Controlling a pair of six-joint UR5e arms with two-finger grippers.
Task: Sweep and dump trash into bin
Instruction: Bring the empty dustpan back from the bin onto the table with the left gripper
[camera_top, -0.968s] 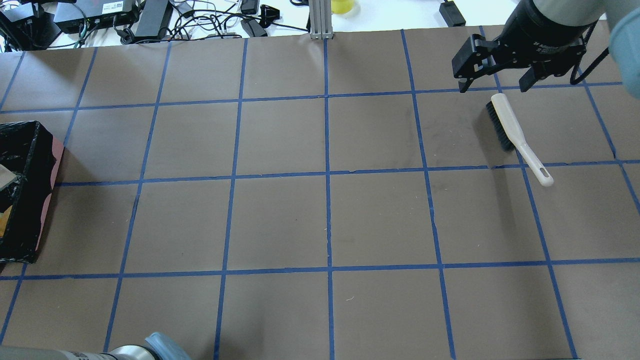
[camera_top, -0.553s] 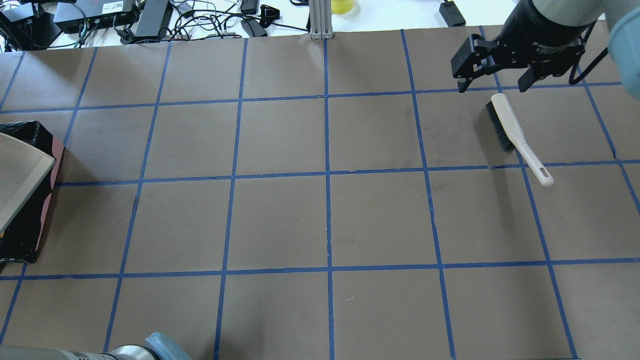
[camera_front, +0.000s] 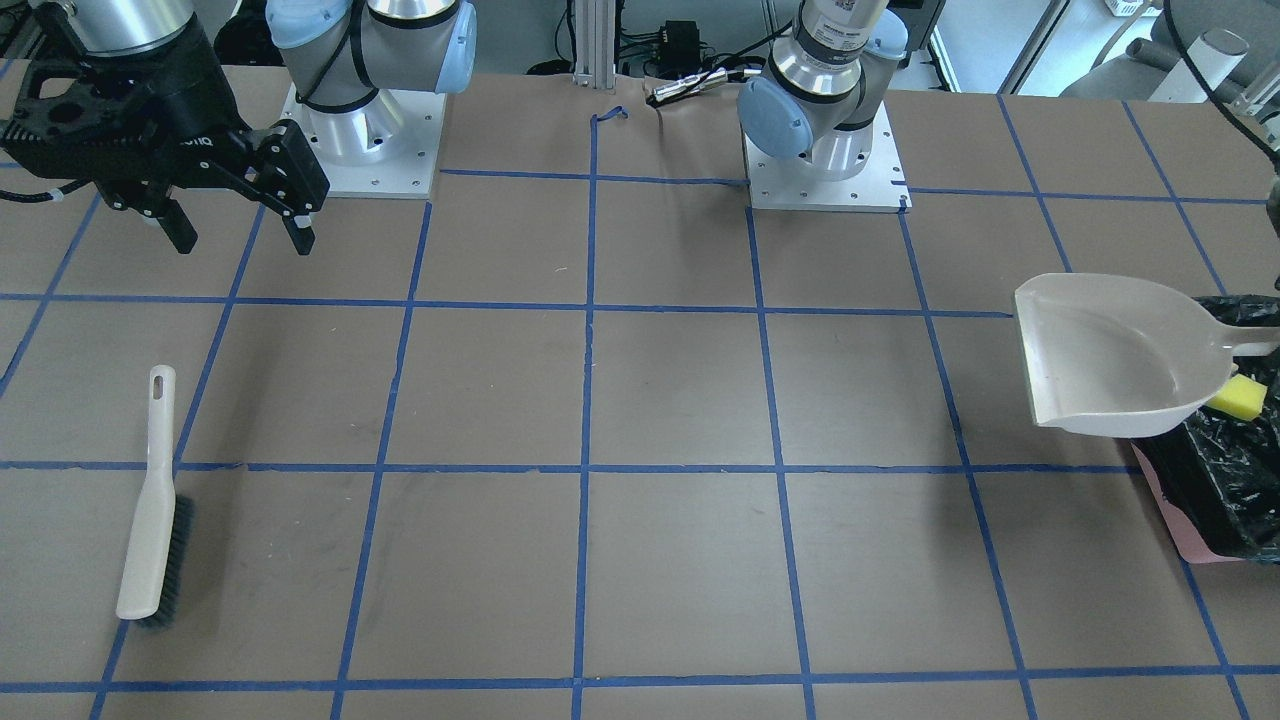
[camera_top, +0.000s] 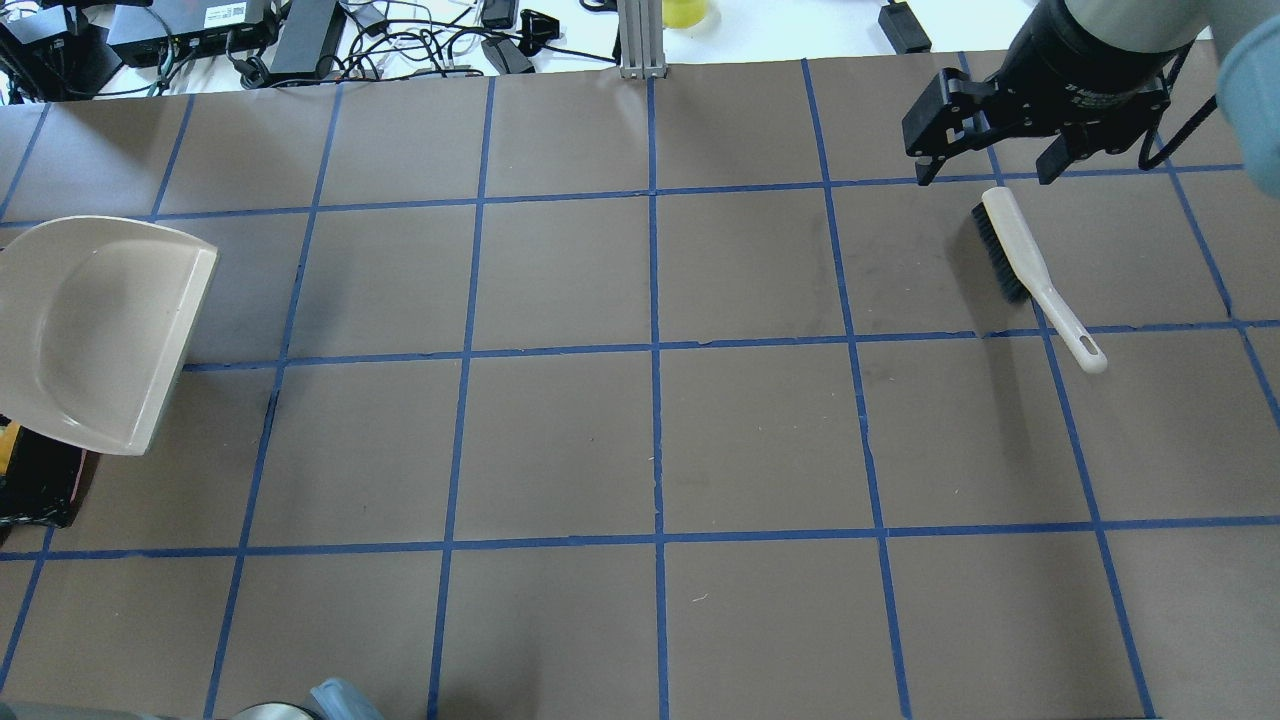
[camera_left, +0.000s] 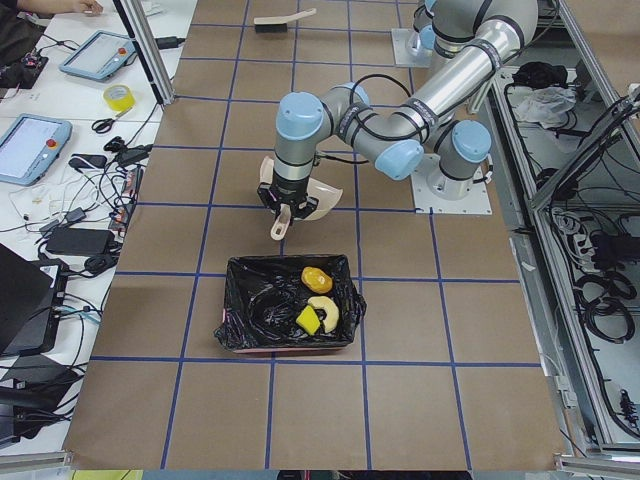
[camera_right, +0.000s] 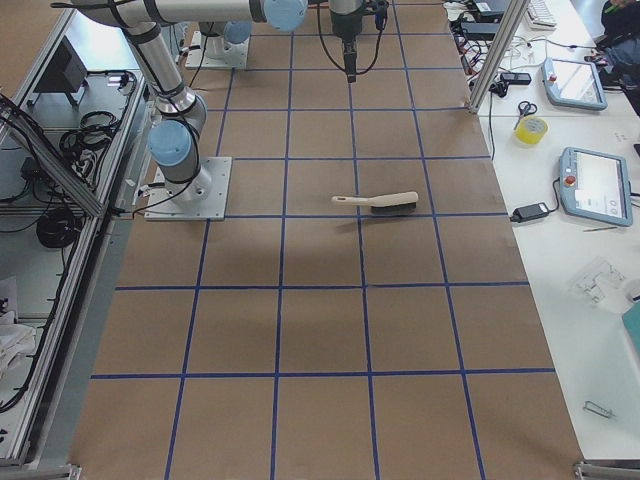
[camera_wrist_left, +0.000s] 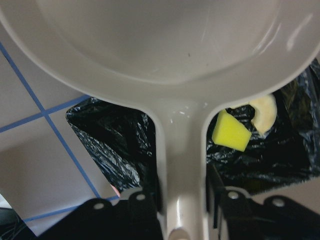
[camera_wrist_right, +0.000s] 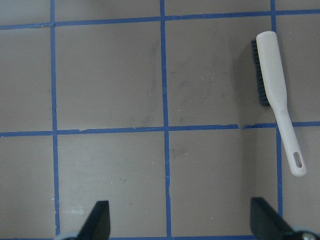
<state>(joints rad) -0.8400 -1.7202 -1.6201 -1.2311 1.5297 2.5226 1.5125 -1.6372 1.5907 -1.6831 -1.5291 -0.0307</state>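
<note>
The trash lies in the bin (camera_left: 245, 300), a pink box lined with black plastic: an orange lump (camera_left: 316, 276), a cream crescent (camera_left: 325, 308) and a yellow sponge piece (camera_left: 308, 320). The sponge (camera_wrist_left: 231, 132) and crescent (camera_wrist_left: 265, 112) also show below the pan in the left wrist view. My left gripper (camera_wrist_left: 181, 210) is shut on the handle of the beige dustpan (camera_top: 100, 330). The pan is empty and hangs level over the bin's inner edge (camera_front: 1215, 490). My right gripper (camera_top: 987, 177) is open and empty, hovering just beyond the brush (camera_top: 1030, 265) lying on the table.
Brown paper with blue tape squares covers the table (camera_top: 650, 440). Cables and boxes (camera_top: 250, 40) lie past the far edge. Both arm bases (camera_front: 830, 150) stand at the robot's side of the table.
The dustpan has come out from over the bin toward the table's middle and now hides most of the bin in the overhead view. The right gripper and the brush have stayed put.
</note>
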